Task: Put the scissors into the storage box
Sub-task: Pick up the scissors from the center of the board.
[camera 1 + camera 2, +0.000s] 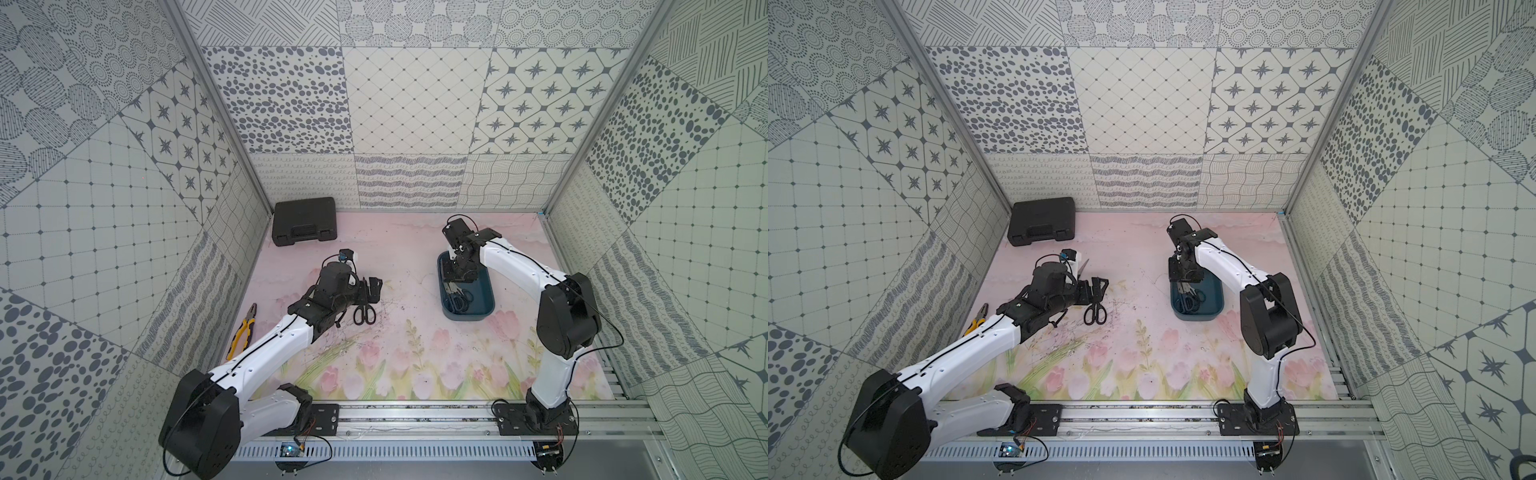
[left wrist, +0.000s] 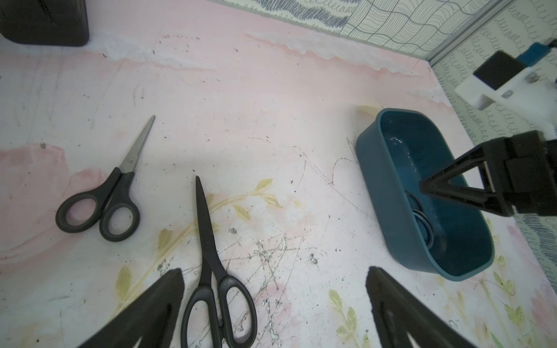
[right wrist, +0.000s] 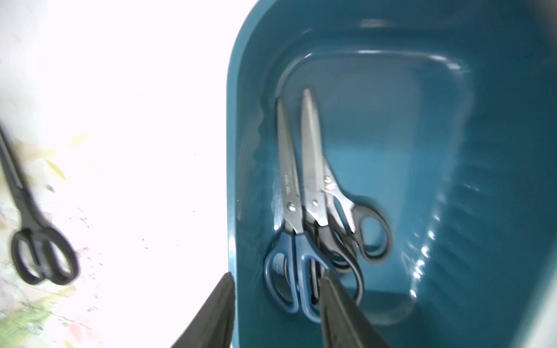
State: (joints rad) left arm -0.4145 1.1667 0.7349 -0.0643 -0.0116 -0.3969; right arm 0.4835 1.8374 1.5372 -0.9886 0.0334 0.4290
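Two pairs of scissors lie flat on the mat: a long all-black pair [image 2: 211, 259] [image 1: 365, 312] [image 1: 1095, 312] and a smaller pair with grey blades [image 2: 104, 192]. My left gripper [image 2: 275, 271] [image 1: 372, 289] hovers wide open just beyond the black pair's handles, holding nothing. The teal storage box [image 1: 490, 293] [image 1: 1219, 297] [image 2: 373, 168] holds three pairs side by side, among them a blue-handled pair [image 3: 289, 186] and a black-handled pair [image 3: 373, 235]. My right gripper [image 3: 278, 272] [image 1: 457, 282] hangs over the box's left rim. Its jaws stand apart with nothing between them.
Yellow-handled pliers [image 1: 243, 332] [image 1: 976, 322] lie by the left wall, under my left arm. A closed black case [image 1: 304, 220] [image 1: 1042, 220] sits in the back left corner. Patterned walls close in the mat on three sides.
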